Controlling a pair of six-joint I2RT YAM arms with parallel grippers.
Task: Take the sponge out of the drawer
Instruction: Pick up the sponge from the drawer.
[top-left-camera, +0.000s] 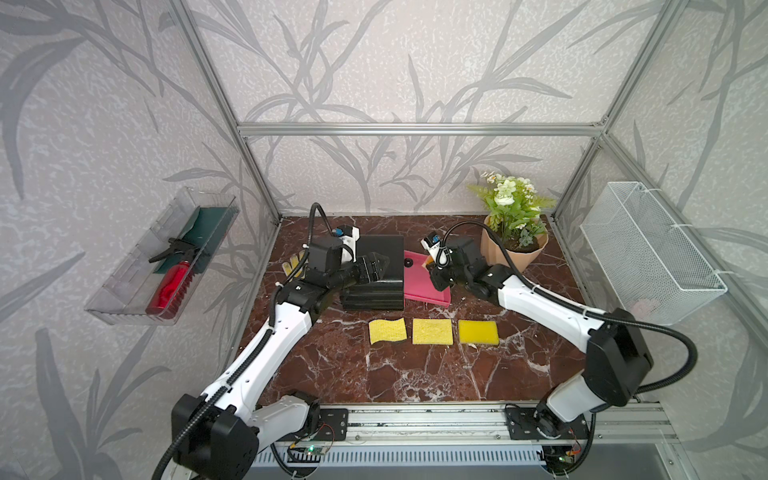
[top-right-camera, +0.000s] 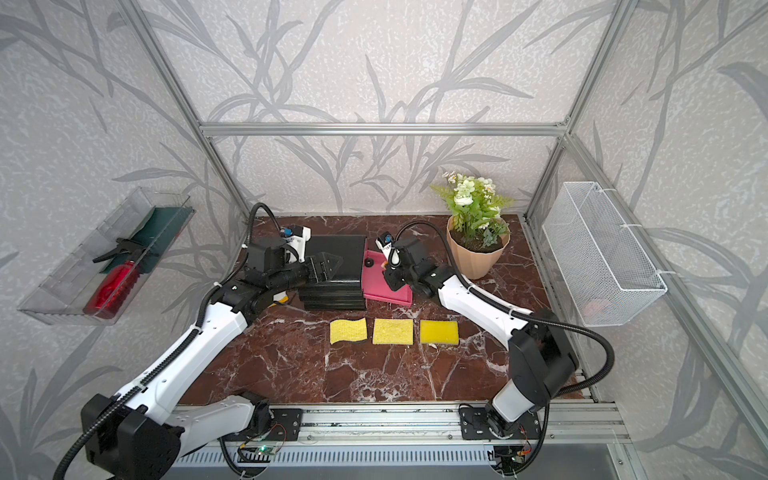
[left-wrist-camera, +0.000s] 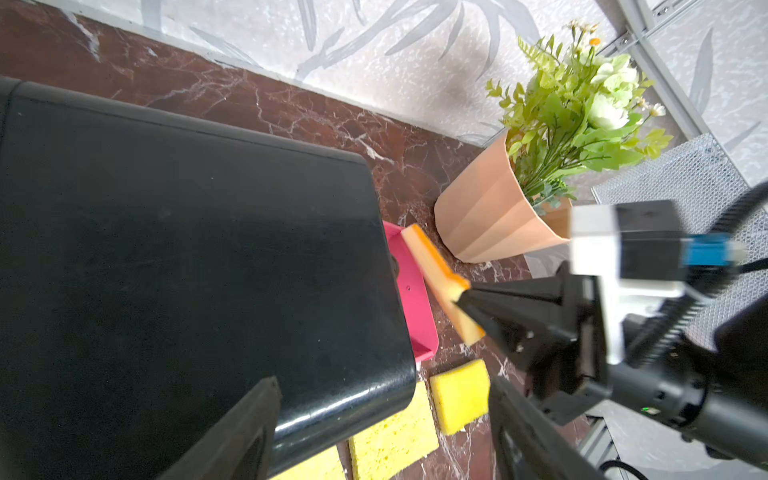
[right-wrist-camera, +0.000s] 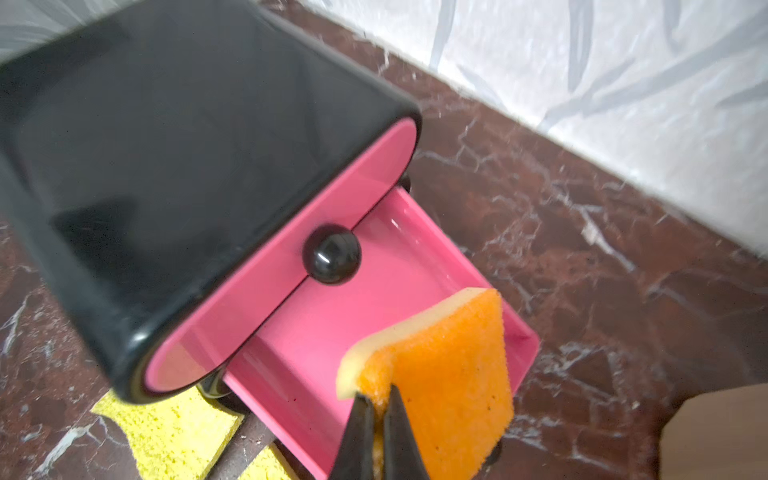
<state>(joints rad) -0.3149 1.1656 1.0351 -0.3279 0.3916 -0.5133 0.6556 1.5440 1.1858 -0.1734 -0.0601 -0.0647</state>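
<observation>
Pinching sponge (right-wrist-camera: 449, 374) (by its edge): right claw (right-wrist-camera: 376, 401).

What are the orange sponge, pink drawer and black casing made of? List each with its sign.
Orange sponge: likely foam; coarse matte scouring face on a smooth pale layer.
Pink drawer: probably hard plastic, glossy; sharp highlights.
Black casing: apparently glossy plastic; reflections, rounded edges.

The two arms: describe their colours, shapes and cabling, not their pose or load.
The left arm and right arm match: white, boxy link shells between black joint housings, with a black ribbed hose looping alongside each. Each ends in a black hand, left hand and right hand, with tapering pointed fingers. A wrist camera in a white-and-black mount carries a blue plug.
</observation>
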